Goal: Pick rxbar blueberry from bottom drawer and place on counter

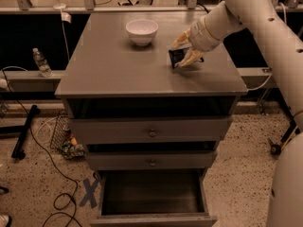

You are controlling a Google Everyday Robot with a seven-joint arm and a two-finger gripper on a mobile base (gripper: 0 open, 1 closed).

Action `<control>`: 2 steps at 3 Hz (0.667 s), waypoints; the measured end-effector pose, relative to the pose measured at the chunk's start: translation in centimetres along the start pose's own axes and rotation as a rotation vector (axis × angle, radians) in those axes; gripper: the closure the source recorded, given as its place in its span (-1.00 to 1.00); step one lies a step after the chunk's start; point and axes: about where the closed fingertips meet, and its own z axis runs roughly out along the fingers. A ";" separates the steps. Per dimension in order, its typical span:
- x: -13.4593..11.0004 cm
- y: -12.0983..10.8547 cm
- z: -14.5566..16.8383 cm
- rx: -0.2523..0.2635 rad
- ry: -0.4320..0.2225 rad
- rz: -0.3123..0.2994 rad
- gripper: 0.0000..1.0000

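White arm (251,4); tan gripper (182,52) over counter (118,65)

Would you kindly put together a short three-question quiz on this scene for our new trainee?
1. True or false: the bottom drawer stands open.
2. In the camera view, the gripper is on which side of the white bowl? A) left B) right
3. Fill in: the jaws are releasing the rxbar blueberry on the ____.
Key: 1 true; 2 B; 3 counter.
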 end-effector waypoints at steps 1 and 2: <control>-0.1 0.0 0.4 -0.004 -0.004 -0.001 -0.28; -0.2 0.1 0.8 -0.007 -0.008 -0.001 -0.76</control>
